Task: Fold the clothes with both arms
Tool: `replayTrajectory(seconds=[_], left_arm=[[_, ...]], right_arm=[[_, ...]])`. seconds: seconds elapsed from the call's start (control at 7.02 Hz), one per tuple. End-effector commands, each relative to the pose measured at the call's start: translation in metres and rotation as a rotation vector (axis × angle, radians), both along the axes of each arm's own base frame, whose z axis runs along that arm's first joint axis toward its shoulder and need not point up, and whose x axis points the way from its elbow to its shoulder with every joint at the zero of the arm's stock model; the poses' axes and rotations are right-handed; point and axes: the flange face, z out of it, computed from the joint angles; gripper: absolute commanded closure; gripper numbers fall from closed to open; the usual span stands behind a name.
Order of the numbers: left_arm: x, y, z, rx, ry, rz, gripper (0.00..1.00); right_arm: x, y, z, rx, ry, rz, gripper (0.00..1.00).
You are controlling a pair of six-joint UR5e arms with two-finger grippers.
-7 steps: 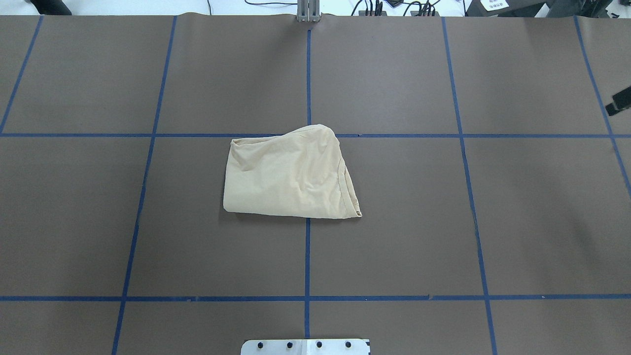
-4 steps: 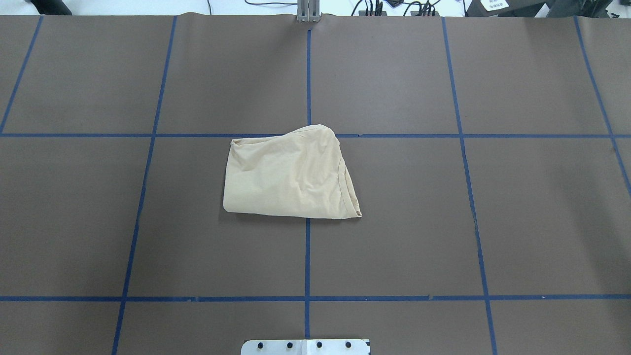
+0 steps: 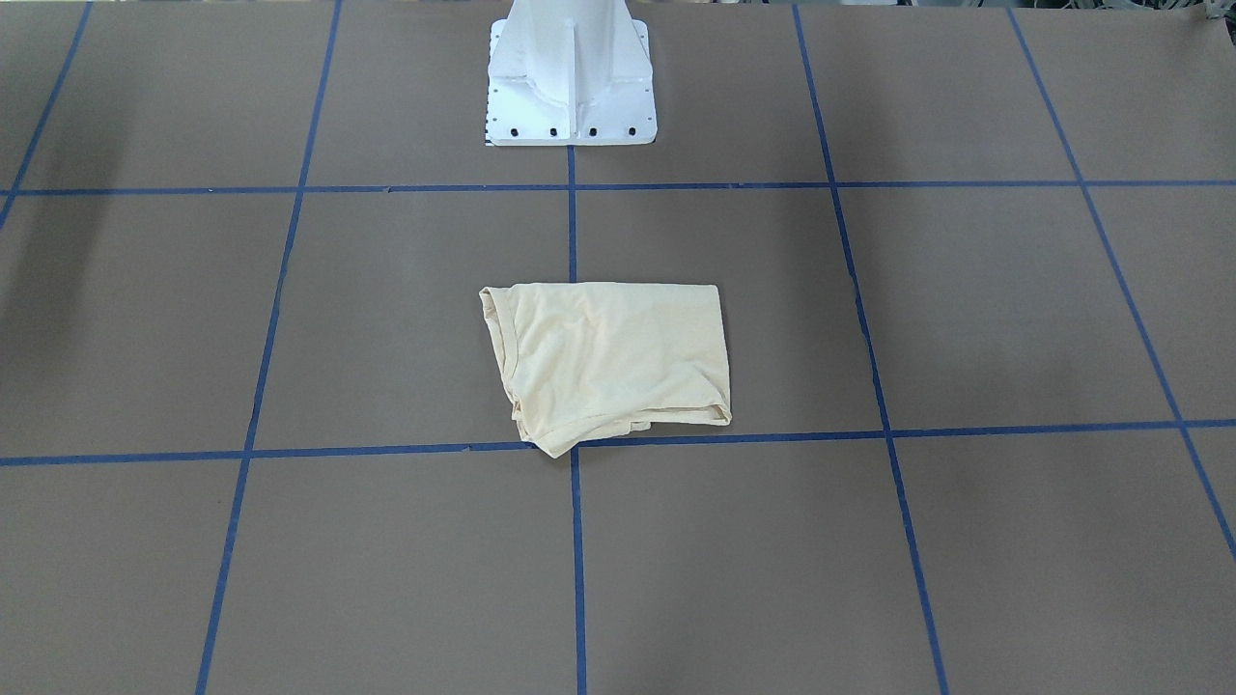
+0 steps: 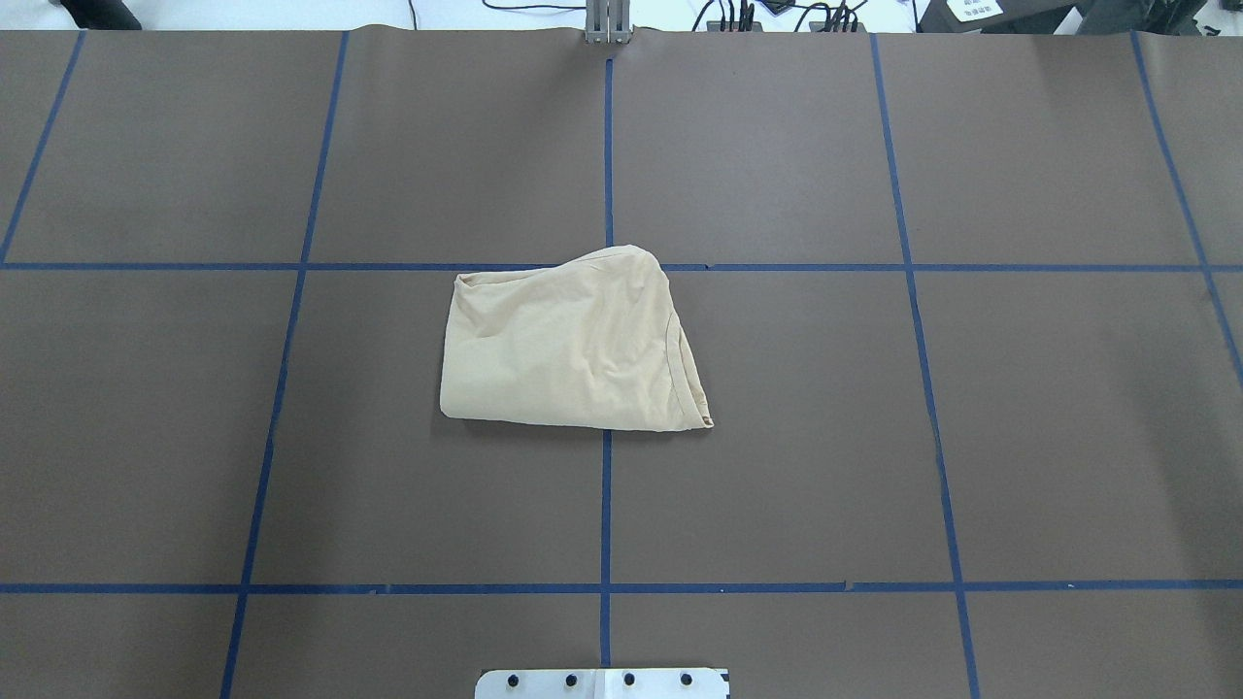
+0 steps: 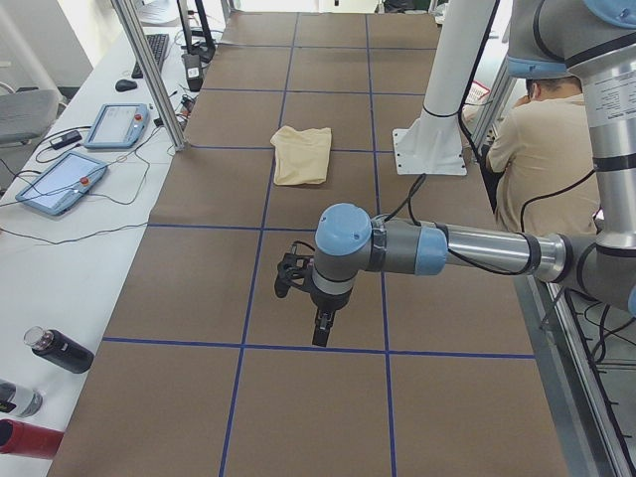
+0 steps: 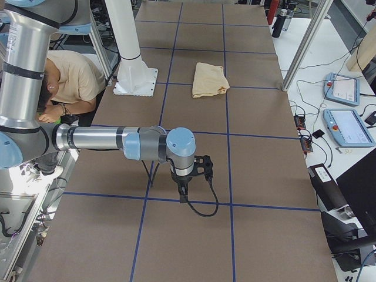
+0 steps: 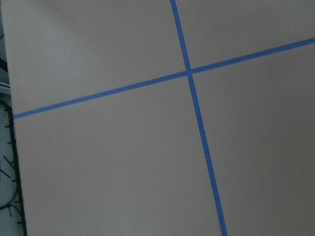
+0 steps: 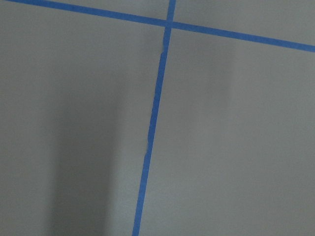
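While stretched low over the brown table (image 4: 777, 437) with its grid of blue tape lines (image 4: 604, 505), stand well apart from each other: left arm (image 5: 477, 246) near one end, right arm (image 6: 94, 138) near the other. Leave the cream-yellow shirt (image 4: 568, 349) untouched at the table's middle, folded into a wrinkled bundle over a crossing of the lines, in front of the white pedestal (image 3: 572, 77). Cannot tell whether the left gripper (image 5: 320, 333) and right gripper (image 6: 182, 191), both pointing down just above bare table far from the shirt, are clenched or released.
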Motion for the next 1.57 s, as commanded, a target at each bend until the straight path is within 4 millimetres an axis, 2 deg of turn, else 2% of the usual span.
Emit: replayTrajectory(seconds=[0.0,0.14,0.43,0.57,0.71,0.86,1.43], left_arm=[[0.003,0.023,0.029,-0.063,0.027,0.001,0.00],[0.004,0.030,0.036,-0.069,0.029,0.000,0.00],[0.004,0.011,0.026,-0.045,0.026,-0.001,0.00],[0.004,0.009,0.024,-0.032,0.018,0.003,0.00],[0.004,0.007,0.021,-0.026,0.027,0.002,0.00],[0.004,0.001,0.011,0.014,0.021,0.007,0.00],[0.003,-0.003,0.006,0.046,0.021,0.002,0.00]], right_arm=[[0.000,0.002,0.005,-0.007,-0.003,-0.006,0.00],[0.000,0.005,0.010,-0.021,-0.004,-0.002,0.00],[0.000,0.008,0.017,-0.042,-0.009,0.005,0.00],[0.000,0.011,0.022,-0.045,-0.003,0.001,0.00],[0.003,0.011,0.021,-0.038,-0.003,0.008,0.00],[0.002,0.010,0.023,-0.048,-0.017,0.011,0.00],[0.002,0.005,0.015,-0.020,-0.012,0.003,0.00]])
